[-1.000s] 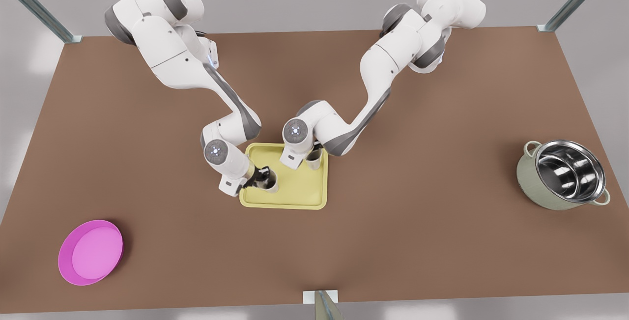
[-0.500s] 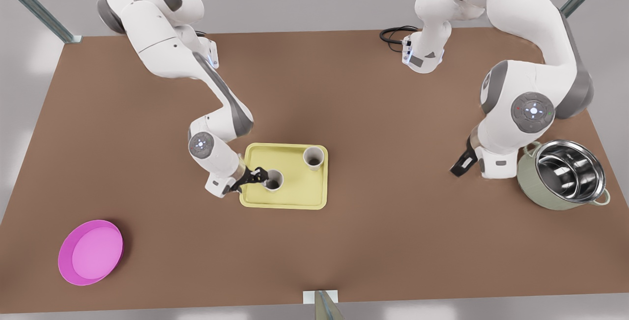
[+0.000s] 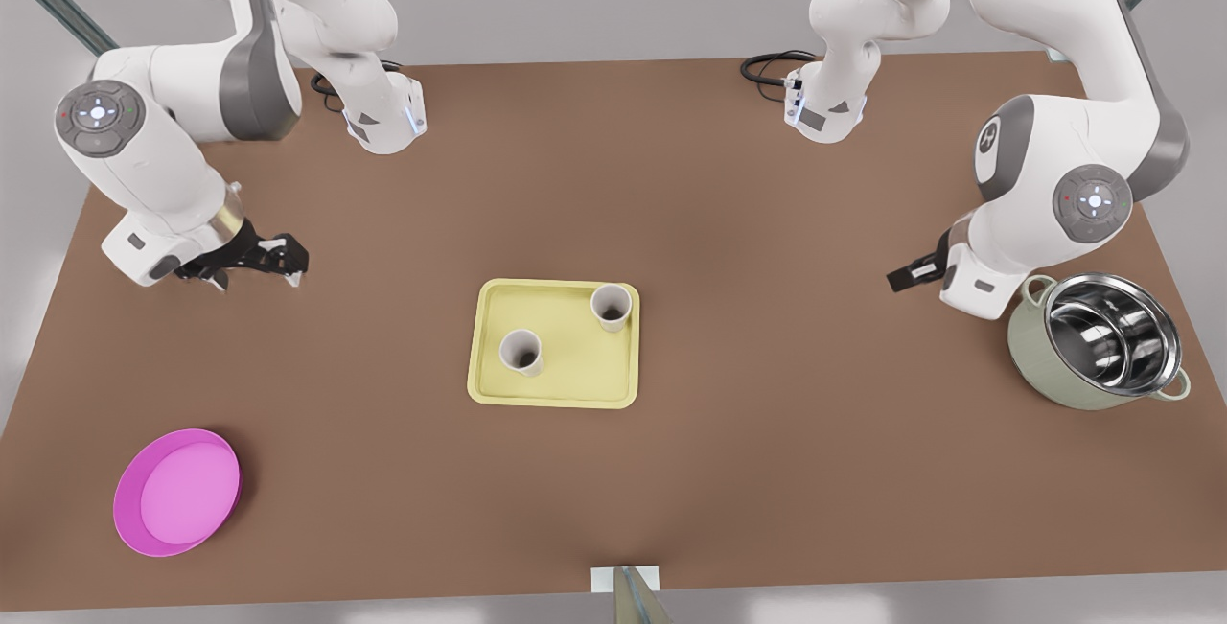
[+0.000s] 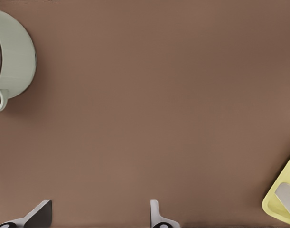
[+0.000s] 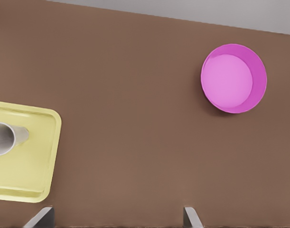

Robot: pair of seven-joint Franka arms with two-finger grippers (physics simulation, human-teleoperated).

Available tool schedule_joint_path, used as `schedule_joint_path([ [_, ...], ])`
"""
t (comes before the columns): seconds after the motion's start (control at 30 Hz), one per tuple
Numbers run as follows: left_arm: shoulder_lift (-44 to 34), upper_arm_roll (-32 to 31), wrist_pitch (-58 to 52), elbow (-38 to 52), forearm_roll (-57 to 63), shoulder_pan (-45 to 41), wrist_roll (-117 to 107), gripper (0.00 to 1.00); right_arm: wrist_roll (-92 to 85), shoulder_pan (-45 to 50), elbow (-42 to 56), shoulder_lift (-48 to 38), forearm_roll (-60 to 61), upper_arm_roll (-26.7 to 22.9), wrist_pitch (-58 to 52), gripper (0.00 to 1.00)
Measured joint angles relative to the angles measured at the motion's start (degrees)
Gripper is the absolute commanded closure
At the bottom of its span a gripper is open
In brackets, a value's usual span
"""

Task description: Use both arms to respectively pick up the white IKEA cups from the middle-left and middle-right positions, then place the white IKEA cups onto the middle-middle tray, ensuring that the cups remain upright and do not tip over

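A brown table (image 3: 729,221) under a plain grey backdrop is being shown, with a yellow tray (image 3: 575,384) lying at its middle. Both white cups are now being carried by the tray alone: the first cup (image 3: 520,352) is standing upright toward the tray's near corner on the front view's left, and the second cup (image 3: 611,307) is standing upright at the far corner on the front view's right, the two well apart. Half a second ago the first cup was still being attended by the right gripper (image 3: 254,260); that gripper is now being held well away on the front view's left, fingers spread wide, nothing between them. The left gripper (image 3: 911,274), already pulled back by then, is being kept on the front view's right just beside the green pot (image 3: 1098,341), likewise spread wide and holding nothing. The pink plate (image 3: 177,492) is being left untouched at the near corner. Judged from this, both placements are being counted as done: neither cup is being touched, neither is tilted, and nothing is being left to do except for the arms to be parked clear.
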Motion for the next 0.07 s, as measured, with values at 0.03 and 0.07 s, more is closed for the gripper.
schedule_joint_path([
  [0.03, 0.0, 0.0, 0.0, 0.0, -0.1, 0.0, 1.2, 0.00, -0.2, 0.3, -0.1, -0.3, 0.2, -0.4, -1.1, 0.00],
  [0.07, 0.1, 0.0, -0.1, 0.0, -0.2, -0.1, 2.3, 0.00, -0.4, 0.4, -0.1, -0.4, 0.3, -0.8, -2.0, 0.00],
])
